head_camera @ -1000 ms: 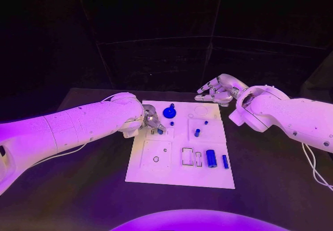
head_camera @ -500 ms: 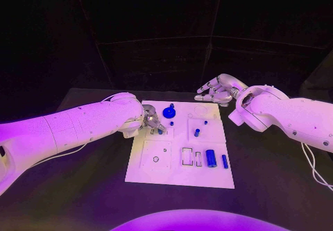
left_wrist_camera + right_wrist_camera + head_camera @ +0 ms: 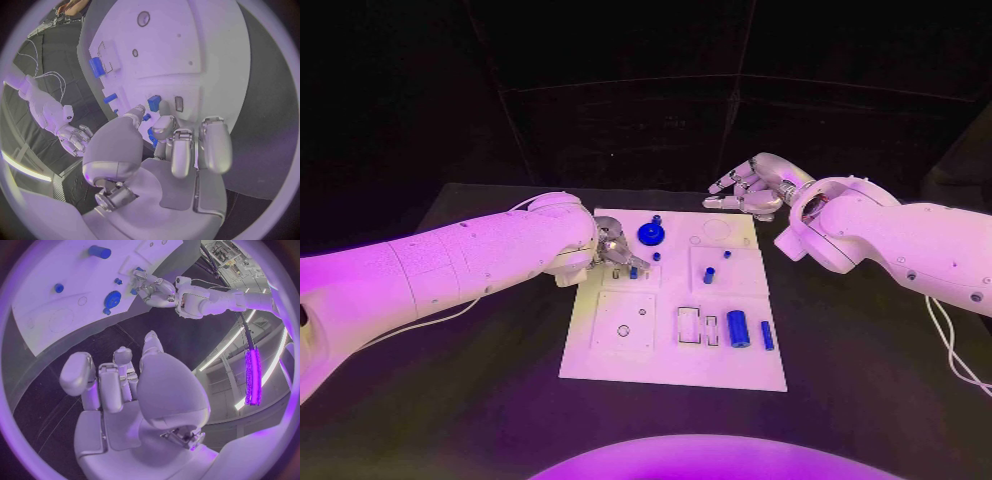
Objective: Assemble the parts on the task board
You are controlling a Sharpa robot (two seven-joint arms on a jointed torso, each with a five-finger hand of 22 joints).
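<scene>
**Op:** I'll go big to small. The task board (image 3: 672,345) lies flat in the middle of the table (image 3: 473,400), and it isn't clamped as far as I can see. If I push sideways with the left hand (image 3: 610,250), the whole board could slide and every socket moves with it.

**Spotter:** What is that hand doing?

**Op:** It sits over the board's far left part, fingers curled in close together around a small blue part (image 3: 154,103) at a socket there. From the left wrist view I read it as a pinch, though how firm the hold is I cannot tell. If the part is tilted when I press, I judge it could jam or pop out.

**Spotter:** And the right?

**Op:** The right hand (image 3: 750,188) hovers past the board's far edge, fingers loosely spread, holding nothing. No risk unless it drifts in.

**Spotter:** Neighbours?

**Op:** The round blue knob (image 3: 652,235) stands just beside my left fingers; a wide retreat could knock it. The blue cylinder (image 3: 737,329) near the board's right side is well apart, so it's safe.
</scene>
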